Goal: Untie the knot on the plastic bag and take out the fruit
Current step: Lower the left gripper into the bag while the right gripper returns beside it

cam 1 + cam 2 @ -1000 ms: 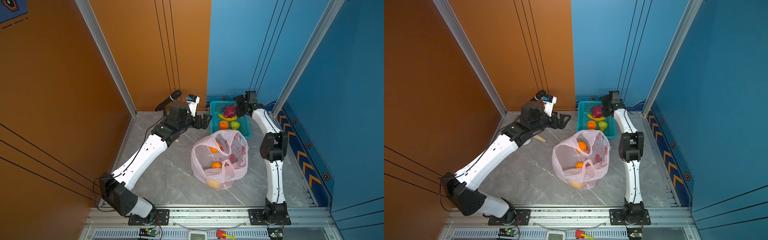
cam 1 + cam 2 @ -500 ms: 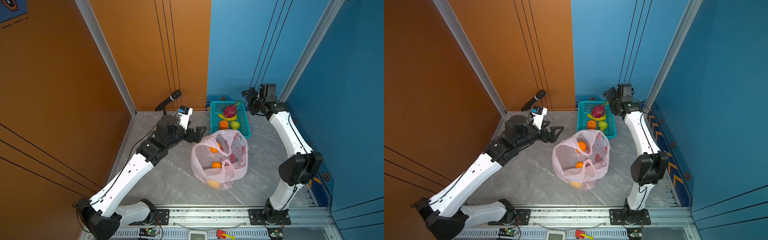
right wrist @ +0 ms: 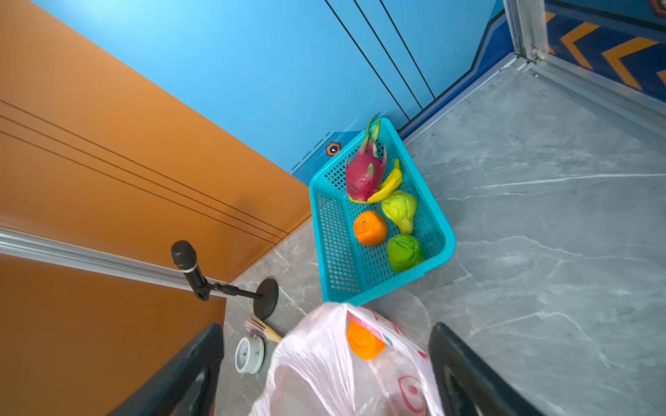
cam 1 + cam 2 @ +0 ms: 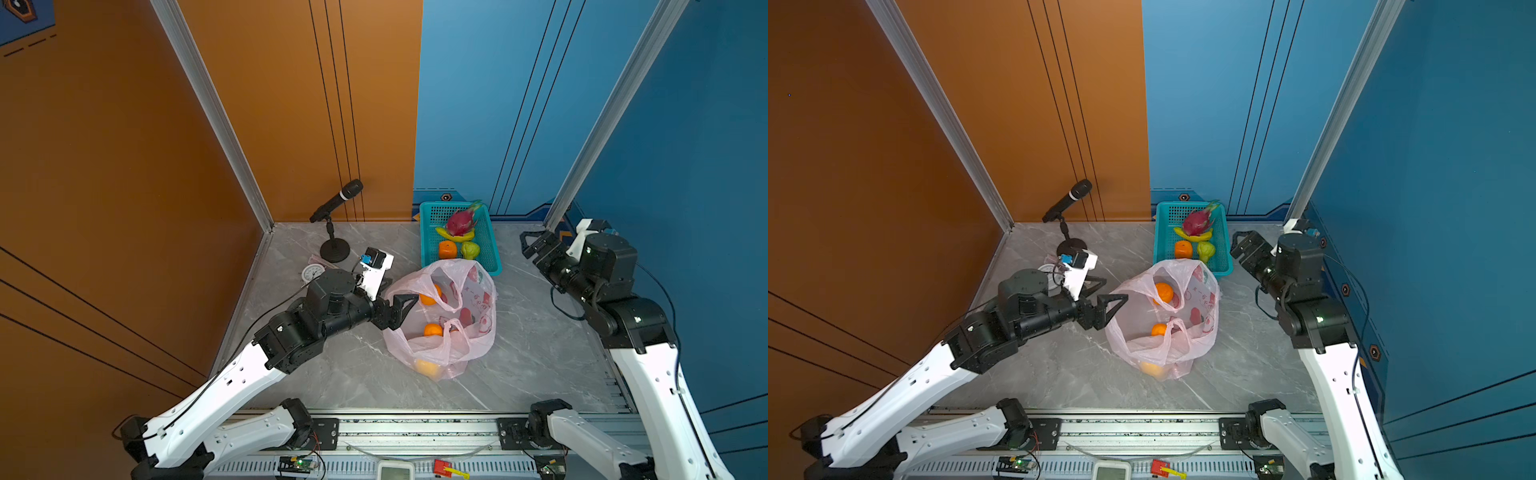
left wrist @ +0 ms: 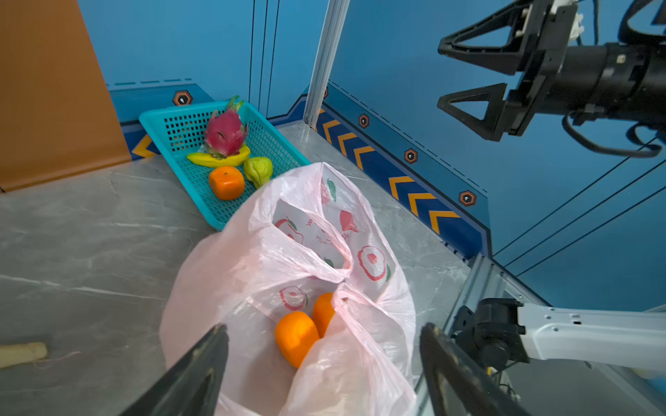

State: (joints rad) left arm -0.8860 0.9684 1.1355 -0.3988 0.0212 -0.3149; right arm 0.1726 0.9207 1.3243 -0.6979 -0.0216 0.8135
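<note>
Two sets of jaws gape empty — left jaws just beside the plastic bag (image 4: 473, 345), right jaws well apart. Orange fruit (image 4: 433, 329) lie inside it.

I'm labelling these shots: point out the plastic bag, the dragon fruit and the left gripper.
plastic bag (image 5: 223, 273), left wrist view, smooth side wall
dragon fruit (image 4: 461, 222), in a top view, magenta body
left gripper (image 4: 1116, 289), in a top view, midway between fingertips

A thin translucent pale-pink plastic bag (image 4: 1200, 332) holding round orange tangerines (image 4: 1163, 292) sits on the grey marble table (image 4: 1059, 365); the left gripper (image 4: 1115, 289), jaws apart, is at its left edge.
</note>
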